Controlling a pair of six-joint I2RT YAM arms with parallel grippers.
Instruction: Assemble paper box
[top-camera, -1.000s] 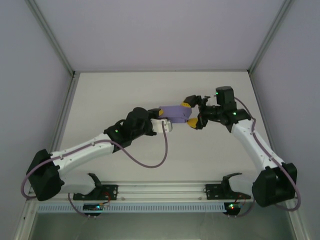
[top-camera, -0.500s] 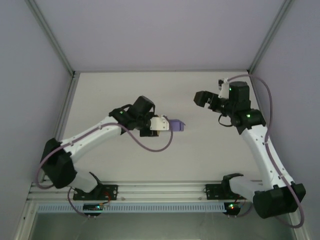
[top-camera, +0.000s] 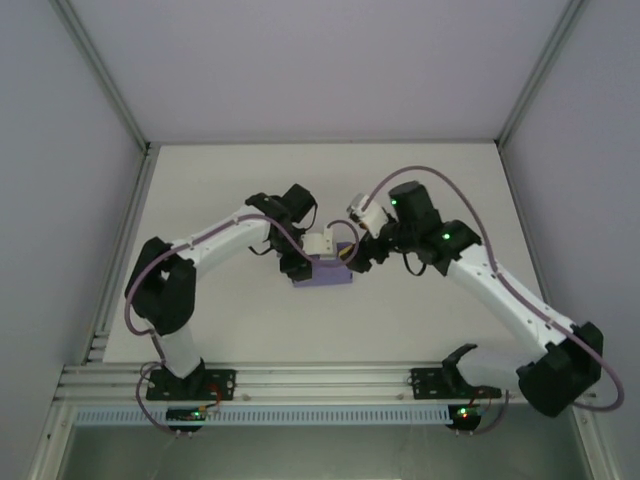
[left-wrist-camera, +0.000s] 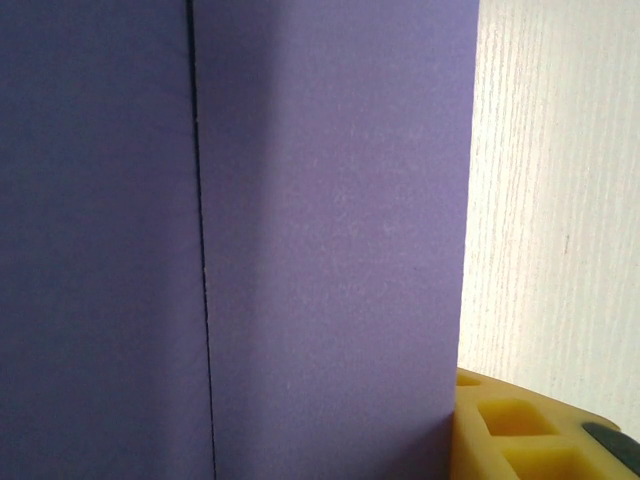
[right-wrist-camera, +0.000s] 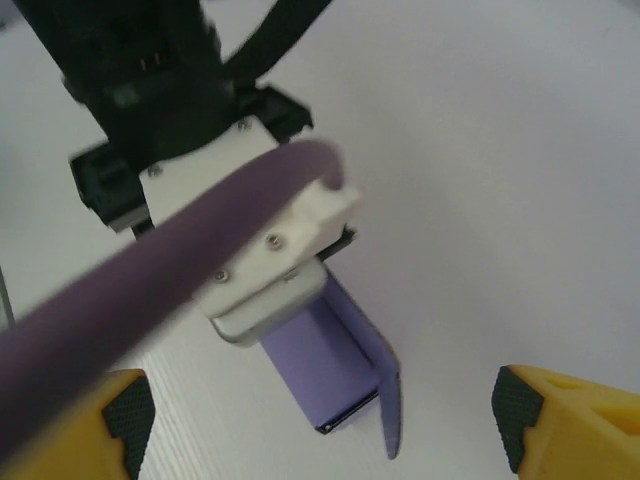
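Paper box (top-camera: 330, 274) (lilac card, folded into a small flat shape) sits near the middle of the table (top-camera: 200, 190). Whether it rests on the surface or hangs just above it I cannot tell.

From above, the left claw (top-camera: 322, 258) comes onto the paper box from 12 o'clock, its white housing right over the card. It is grasping the box. In the left wrist view the lilac card covers everything from 12 round to 9 o'clock, a thin dark seam (left-wrist-camera: 200, 250) runs straight down it, and its right edge presses against the one yellow finger (left-wrist-camera: 510, 430) that shows at 5 o'clock. Bare table lies at 3 o'clock of the card.

The right claw (right-wrist-camera: 320, 425) is released: its two yellow fingers stand wide apart at 8 and 4 o'clock in its own view, touching nothing. Between them, a little toward 12 o'clock, the box juts out from under the left claw's white housing. A flap (right-wrist-camera: 388, 415) at the box's 4 o'clock corner stands up on edge. A purple cable (right-wrist-camera: 150, 290) (blurred, very close to the lens) sweeps from 8 o'clock up to the centre.

From above, the right claw sits just beside the box at 2 o'clock.
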